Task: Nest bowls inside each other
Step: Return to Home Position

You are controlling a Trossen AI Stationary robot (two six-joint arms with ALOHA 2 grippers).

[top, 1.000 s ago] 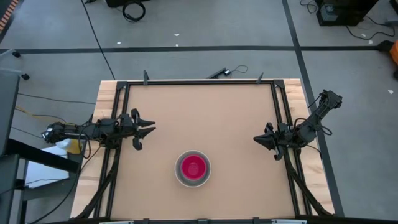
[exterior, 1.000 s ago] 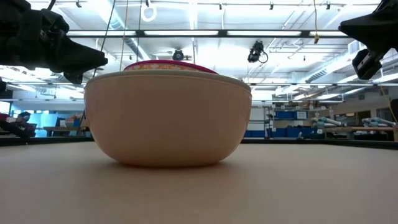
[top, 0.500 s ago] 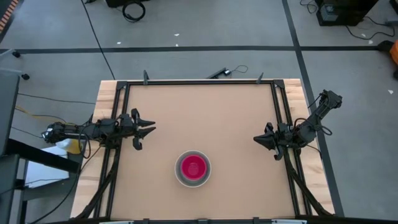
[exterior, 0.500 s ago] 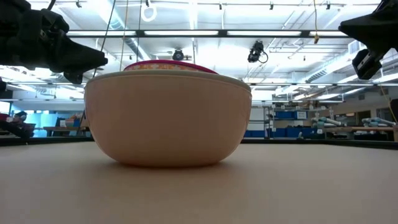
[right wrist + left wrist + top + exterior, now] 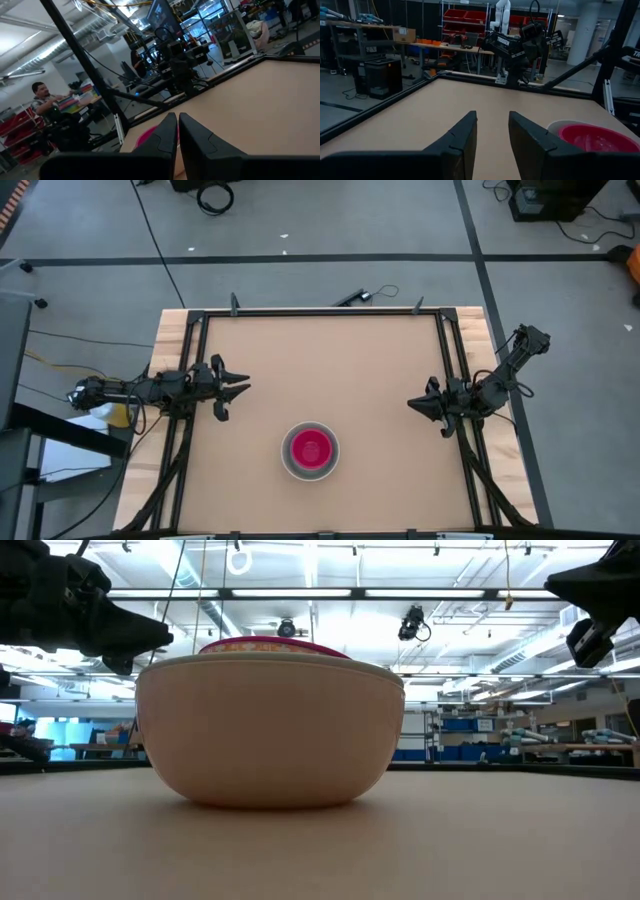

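The bowls [image 5: 311,450] stand nested in one stack on the table, near its front edge at the middle. A magenta-red bowl [image 5: 311,449] shows on top inside a pale outer bowl [image 5: 270,730], whose base rests on the tabletop; any bowls between them are hidden. My left gripper [image 5: 243,389] hovers open at the table's left edge, its fingers [image 5: 465,135] pointing level toward the right. My right gripper [image 5: 412,403] hovers shut at the right edge, its fingers [image 5: 170,131] together, pointing left. Both stand well away from the stack.
A dark metal frame [image 5: 320,312] runs round the tan tabletop. Bare tabletop lies between both grippers and the stack. Beyond the table, a person [image 5: 42,95] sits in the room.
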